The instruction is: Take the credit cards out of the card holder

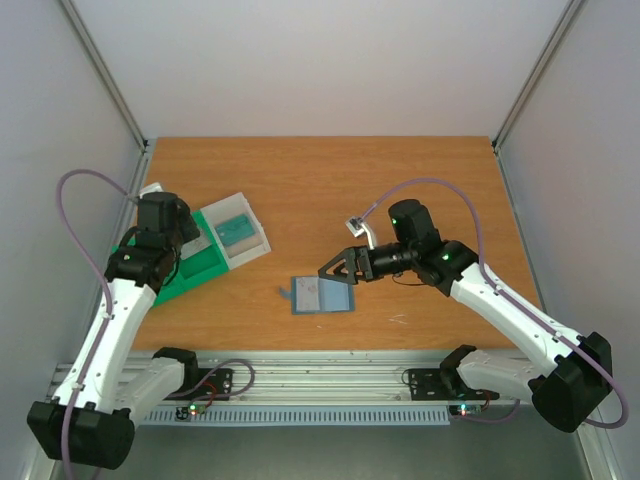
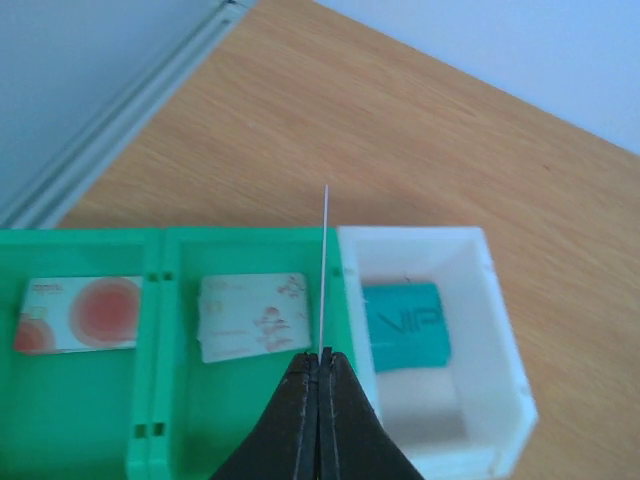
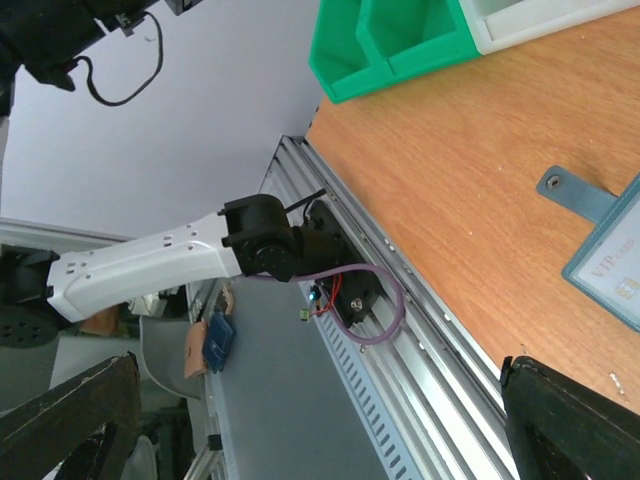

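Observation:
The slate-blue card holder [image 1: 320, 295] lies open on the table, its edge and strap tab showing in the right wrist view [image 3: 608, 262]. My right gripper [image 1: 336, 271] is open and empty well above it, with its jaws wide apart [image 3: 320, 425]. My left gripper [image 2: 321, 358] is shut on a thin card [image 2: 325, 265] seen edge-on, over the green tray [image 2: 90, 250] by the wall it shares with the white tray [image 2: 495, 320]. A white card with a red circle [image 2: 80, 313] and a white card with reddish marks [image 2: 255, 315] lie in the green tray. A teal card [image 2: 405, 325] lies in the white tray.
The green tray [image 1: 190, 265] and the white tray [image 1: 240, 230] sit side by side at the table's left, under the left arm [image 1: 160, 215]. The metal rail [image 1: 320, 375] runs along the near edge. Grey walls enclose the table.

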